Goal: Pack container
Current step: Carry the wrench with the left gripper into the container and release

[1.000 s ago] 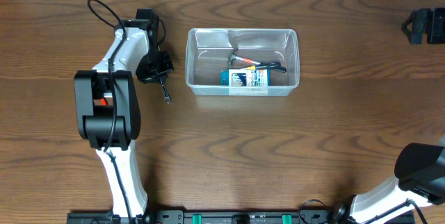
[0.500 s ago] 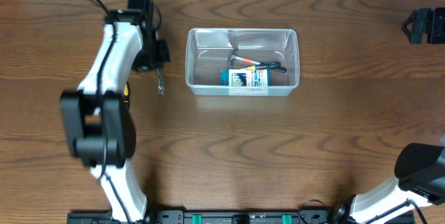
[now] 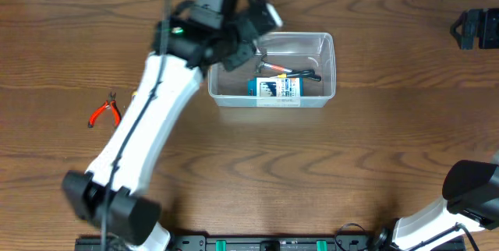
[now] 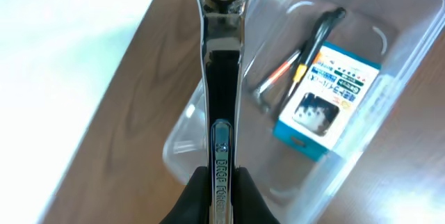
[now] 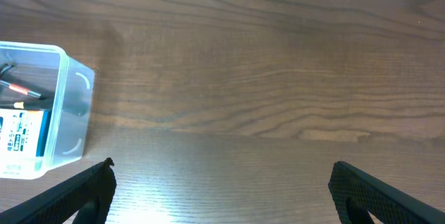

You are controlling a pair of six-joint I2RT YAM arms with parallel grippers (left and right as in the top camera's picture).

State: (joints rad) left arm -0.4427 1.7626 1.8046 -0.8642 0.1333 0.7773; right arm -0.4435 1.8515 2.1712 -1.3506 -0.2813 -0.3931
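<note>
Our left arm (image 3: 156,118) stretched out long
We've got the left gripper (image 4: 221,195) clamped on a wrench (image 4: 221,78), right gripper (image 5: 222,193) fingers spread wide.

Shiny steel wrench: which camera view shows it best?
Left wrist: the shiny steel wrench runs up the frame, ring end and stamped shank sharp, pinched in the left tool. Overhead, the arm largely hides it. Right wrist doesn't show it.
</note>
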